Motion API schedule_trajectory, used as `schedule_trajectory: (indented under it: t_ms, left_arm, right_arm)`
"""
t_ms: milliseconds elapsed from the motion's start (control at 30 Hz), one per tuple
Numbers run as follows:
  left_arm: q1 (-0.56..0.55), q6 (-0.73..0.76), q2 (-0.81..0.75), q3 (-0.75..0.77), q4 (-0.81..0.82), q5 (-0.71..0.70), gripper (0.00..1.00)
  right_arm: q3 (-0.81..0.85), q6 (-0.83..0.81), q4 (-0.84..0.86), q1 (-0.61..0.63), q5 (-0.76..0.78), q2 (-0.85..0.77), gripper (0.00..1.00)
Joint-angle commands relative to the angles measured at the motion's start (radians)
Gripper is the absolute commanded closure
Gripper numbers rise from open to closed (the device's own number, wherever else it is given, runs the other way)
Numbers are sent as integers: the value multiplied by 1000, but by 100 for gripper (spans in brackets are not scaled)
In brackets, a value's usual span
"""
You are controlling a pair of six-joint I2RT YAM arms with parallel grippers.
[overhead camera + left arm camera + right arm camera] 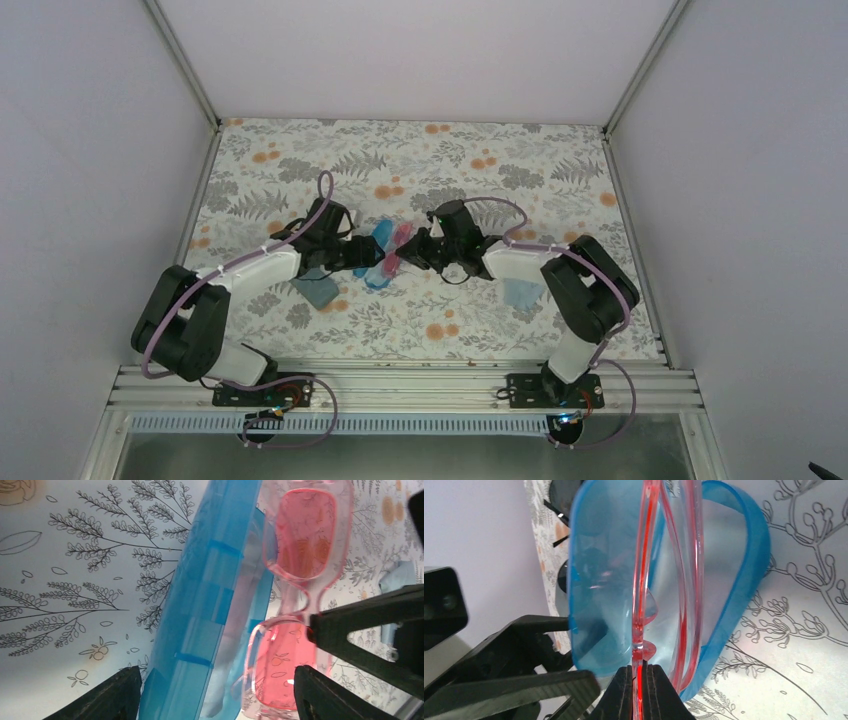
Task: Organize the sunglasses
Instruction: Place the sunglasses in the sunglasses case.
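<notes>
Right tool (639, 680) is clamped tight on the pink sunglasses (644, 555), between the halves of the blue case (594, 605). Left tool (215, 672) straddles both, spread wide. Only the right wrist view shows black sunglasses (561, 492).

**Robotics laboratory test cell.** Plain white panels (90, 150), joined by aluminium corner posts (184, 65), enclose a table covered with a floral-print sheet (520, 165). The left arm (250, 270) and right arm (520, 262), both white and black, are bolted to a slotted aluminium rail (400, 385) at the near edge, and purple cables (326, 183) run along them. The sheet spreads beyond and to both sides of the fingers of the left gripper (215, 680) and right gripper (640, 672). Below the rail lies what may be a steel trough (400, 460).
</notes>
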Motion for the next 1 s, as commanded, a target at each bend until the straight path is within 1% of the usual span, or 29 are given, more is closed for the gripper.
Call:
schedule_trajectory:
  t_ms: [0, 233, 733, 833, 967]
  left_arm:
    - [8, -30, -32, -10, 0, 46, 25]
    - [10, -40, -46, -13, 14, 78, 25]
    - [11, -34, -40, -18, 8, 59, 25]
    - [11, -34, -40, -16, 6, 59, 25]
    - [11, -31, -41, -9, 2, 59, 25]
  right_arm:
    - [50, 9, -12, 13, -5, 40, 96]
    - [62, 2, 0, 24, -41, 74, 96]
    - [51, -6, 77, 25, -84, 131, 96]
    - [56, -13, 67, 25, -80, 132, 93]
    - [67, -33, 43, 25, -74, 130, 82]
